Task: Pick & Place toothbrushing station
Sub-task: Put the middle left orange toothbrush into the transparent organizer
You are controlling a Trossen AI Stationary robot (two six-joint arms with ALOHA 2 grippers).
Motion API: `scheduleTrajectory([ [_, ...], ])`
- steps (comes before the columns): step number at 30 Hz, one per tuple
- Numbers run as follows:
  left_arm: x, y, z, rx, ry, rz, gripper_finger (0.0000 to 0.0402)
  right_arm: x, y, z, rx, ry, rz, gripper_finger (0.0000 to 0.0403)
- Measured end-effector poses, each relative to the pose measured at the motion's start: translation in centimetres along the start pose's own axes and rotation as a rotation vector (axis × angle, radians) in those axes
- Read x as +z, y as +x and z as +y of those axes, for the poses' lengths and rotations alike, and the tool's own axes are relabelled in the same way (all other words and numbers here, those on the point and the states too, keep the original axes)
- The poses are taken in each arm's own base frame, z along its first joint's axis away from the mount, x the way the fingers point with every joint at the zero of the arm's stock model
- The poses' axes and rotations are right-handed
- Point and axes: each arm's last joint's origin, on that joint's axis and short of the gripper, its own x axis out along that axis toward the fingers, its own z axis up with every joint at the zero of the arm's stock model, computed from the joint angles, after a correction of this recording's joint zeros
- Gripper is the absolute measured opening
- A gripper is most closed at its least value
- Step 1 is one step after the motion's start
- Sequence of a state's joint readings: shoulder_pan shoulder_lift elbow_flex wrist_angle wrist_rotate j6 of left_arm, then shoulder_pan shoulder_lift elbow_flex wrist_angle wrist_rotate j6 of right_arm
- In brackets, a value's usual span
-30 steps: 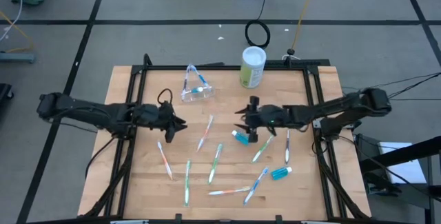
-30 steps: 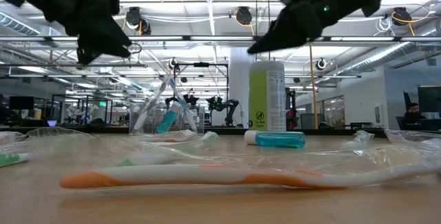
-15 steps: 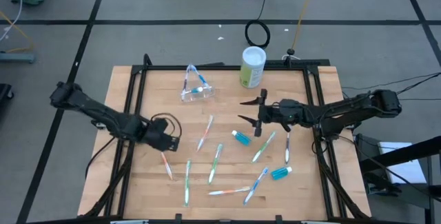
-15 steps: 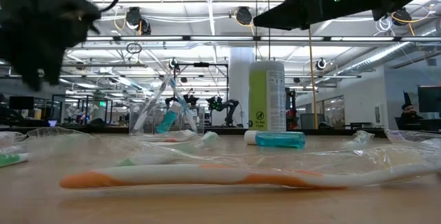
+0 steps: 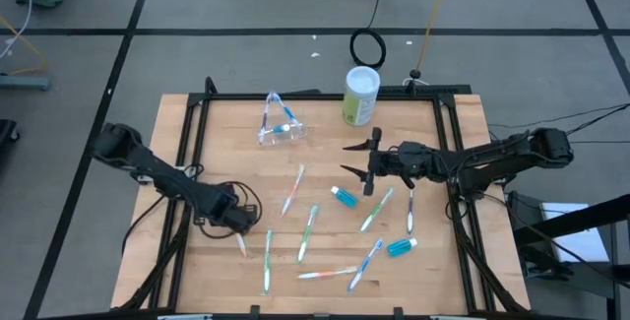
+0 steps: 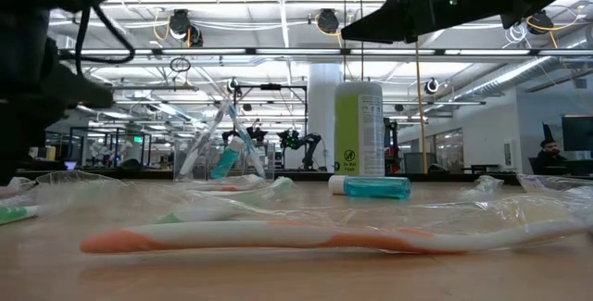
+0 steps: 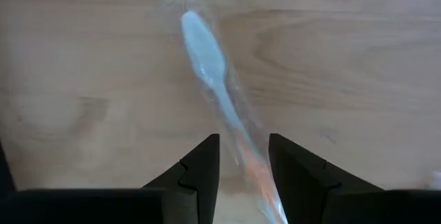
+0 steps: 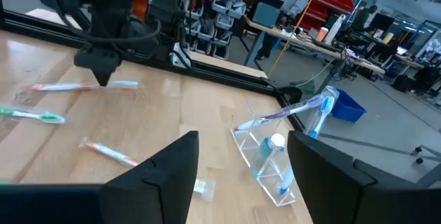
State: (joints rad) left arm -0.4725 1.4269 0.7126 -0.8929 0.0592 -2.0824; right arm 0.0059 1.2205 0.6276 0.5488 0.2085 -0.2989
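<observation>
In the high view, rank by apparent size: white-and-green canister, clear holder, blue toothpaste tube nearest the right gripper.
1. Clear holder, widest footprint.
2. White-and-green canister, close behind it; seen partly end-on.
3. Blue toothpaste tube, clearly smallest.

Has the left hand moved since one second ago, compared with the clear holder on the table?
Yes. In the high view the left hand has moved away from the clear holder, toward the near table edge. It is now over an orange toothbrush, fingers open around it.
</observation>
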Motion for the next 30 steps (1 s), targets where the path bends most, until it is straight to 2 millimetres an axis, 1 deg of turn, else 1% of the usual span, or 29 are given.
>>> scheduleTrajectory([
  [4, 0.4, 1.1, 0.5, 0.033, -0.005, -0.041, 0.0131, 0.0, 0.0, 0.0, 0.0, 0.001, 0.0, 0.0215],
  [8, 1.0, 1.7, 0.7, 0.05, 0.043, -0.015, 0.0125, 0.0, 0.0, 0.0, 0.0, 0.002, -0.001, 0.0215],
  [11, 1.3, 1.7, 0.5, 0.04, 0.114, -0.027, 0.0096, 0.0, 0.0, 0.0, 0.001, 0.002, -0.001, 0.0215],
  [16, 1.7, 1.7, -0.1, -0.012, 0.152, -0.051, 0.0022, 0.0, 0.0, 0.0, 0.001, 0.002, -0.001, 0.0215],
  [18, 1.9, 1.5, -0.5, -0.052, 0.198, -0.074, 0.0013, 0.0, 0.0, 0.0, 0.001, 0.002, -0.001, 0.0215],
  [19, 2.1, 1.2, -0.6, -0.076, 0.21, -0.115, 0.0016, 0.0, 0.0, 0.0, 0.001, 0.002, 0.0, 0.0215],
  [20, 2.4, 0.9, -0.9, -0.108, 0.222, -0.194, 0.0021, 0.0, 0.0, 0.0, 0.001, 0.003, -0.001, 0.0215],
  [24, 3.2, -2.8, -2.8, -0.326, 0.259, -0.461, 0.0035, 0.0, 0.0, 0.0, 0.001, 0.003, -0.001, 0.0215],
  [28, 4.8, -6.8, -3.7, -0.452, 0.282, -0.816, 0.0019, 0.0, 0.0, 0.0, 0.001, 0.003, -0.001, 0.0215],
  [30, 5.7, -8.3, -4.2, -0.478, 0.26, -1.013, 0.001, 0.1, 0.0, 0.0, 0.0, 0.003, -0.004, 0.0215],
])
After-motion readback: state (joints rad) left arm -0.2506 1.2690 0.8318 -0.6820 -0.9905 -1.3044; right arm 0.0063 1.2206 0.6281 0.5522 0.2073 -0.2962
